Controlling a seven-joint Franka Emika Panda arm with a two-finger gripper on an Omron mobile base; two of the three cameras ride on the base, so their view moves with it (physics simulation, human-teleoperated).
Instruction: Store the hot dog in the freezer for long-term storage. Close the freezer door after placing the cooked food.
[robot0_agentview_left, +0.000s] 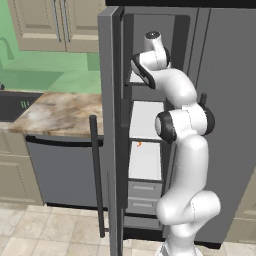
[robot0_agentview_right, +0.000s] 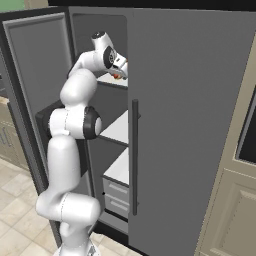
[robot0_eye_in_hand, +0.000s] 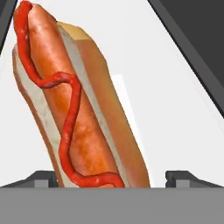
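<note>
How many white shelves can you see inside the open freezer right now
3. The top white shelf sits by the robot's hand, the middle white shelf is level with the arm's elbow, and the lowest white shelf lies above the grey drawers. The arm may hide others.

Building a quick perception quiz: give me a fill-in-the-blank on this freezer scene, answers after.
1. The hot dog lies on a ____ freezer shelf.
2. The gripper stands ____, its fingertips apart on either side of the bun.
3. The freezer door is ____.
4. The squiggle along the sausage is ____ in colour.

Answers: white; open; open; red
</note>
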